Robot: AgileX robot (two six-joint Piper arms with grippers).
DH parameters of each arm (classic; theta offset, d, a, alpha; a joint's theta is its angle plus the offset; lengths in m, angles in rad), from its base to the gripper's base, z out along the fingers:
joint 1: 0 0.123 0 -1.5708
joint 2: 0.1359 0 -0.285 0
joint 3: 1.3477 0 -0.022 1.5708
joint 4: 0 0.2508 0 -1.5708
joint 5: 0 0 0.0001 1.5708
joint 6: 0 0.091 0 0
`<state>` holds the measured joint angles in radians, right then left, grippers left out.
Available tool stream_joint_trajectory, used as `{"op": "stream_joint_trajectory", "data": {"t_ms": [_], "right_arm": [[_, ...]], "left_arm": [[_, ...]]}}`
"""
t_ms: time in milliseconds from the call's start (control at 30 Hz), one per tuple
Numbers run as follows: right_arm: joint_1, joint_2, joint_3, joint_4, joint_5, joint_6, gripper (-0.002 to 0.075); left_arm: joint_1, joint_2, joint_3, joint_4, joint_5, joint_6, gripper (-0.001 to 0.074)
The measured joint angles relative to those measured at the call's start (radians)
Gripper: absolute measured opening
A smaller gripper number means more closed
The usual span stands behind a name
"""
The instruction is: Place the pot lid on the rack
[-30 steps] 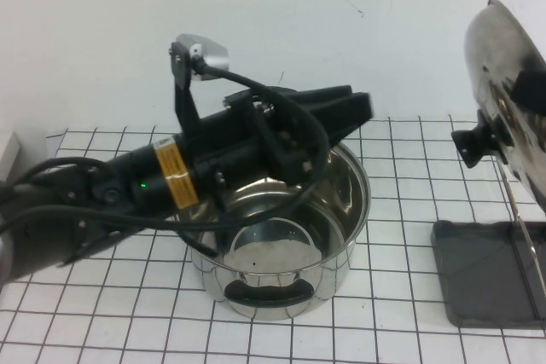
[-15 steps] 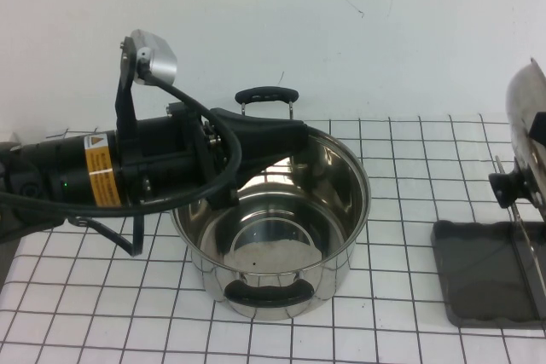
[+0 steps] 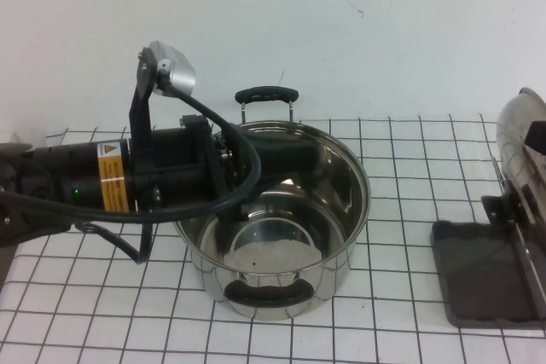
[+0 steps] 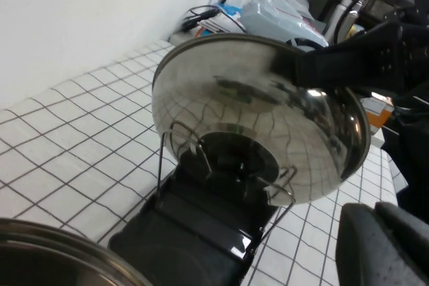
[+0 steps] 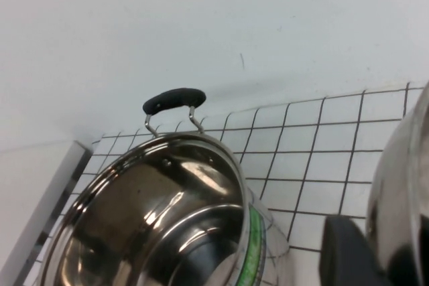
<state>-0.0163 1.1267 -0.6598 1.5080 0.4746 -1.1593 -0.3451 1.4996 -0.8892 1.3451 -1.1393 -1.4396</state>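
The pot lid [image 3: 519, 138] stands on edge at the far right, its black knob [image 3: 495, 205] facing the pot. It hangs over the dark grey rack [image 3: 478, 279], among the rack's wire bars [image 4: 175, 140]. My right gripper [image 3: 537, 134] is opening at the lid's upper rim; it also shows in the left wrist view [image 4: 345, 65], where the lid [image 4: 268, 112] is seen nearly face-on. In the right wrist view one finger [image 5: 345, 252] lies against the lid [image 5: 402, 192]. My left gripper [image 3: 317, 153] is shut and empty, over the steel pot [image 3: 273, 245].
The pot has two black handles, one at the back [image 3: 266, 94] and one at the front [image 3: 266, 294]. The left arm [image 3: 128, 181] lies across the table's left side. A white wall stands behind. Clutter [image 4: 281, 11] lies beyond the table's right end.
The right gripper has carried the lid down and to the right, lower over the rack. The left arm has drawn back to the left from above the pot.
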Motion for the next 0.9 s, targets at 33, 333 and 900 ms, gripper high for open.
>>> {"op": "stream_joint_trajectory", "data": {"t_ms": [33,333,900], "right_arm": [[0.000,0.002,0.000,0.000,-0.003,0.000,0.0168],[0.000,-0.020,0.000,-0.057,0.008,-0.004,0.0266],[0.000,-0.413,0.000,-0.667,0.079,0.334,0.0267]], "left_arm": [[0.000,0.000,0.000,0.009,0.000,-0.004,-0.0001],[0.000,-0.002,0.000,0.062,0.051,-0.024,-0.0001],[0.008,-0.498,0.163,0.419,0.524,-0.281,-0.0001]]}}
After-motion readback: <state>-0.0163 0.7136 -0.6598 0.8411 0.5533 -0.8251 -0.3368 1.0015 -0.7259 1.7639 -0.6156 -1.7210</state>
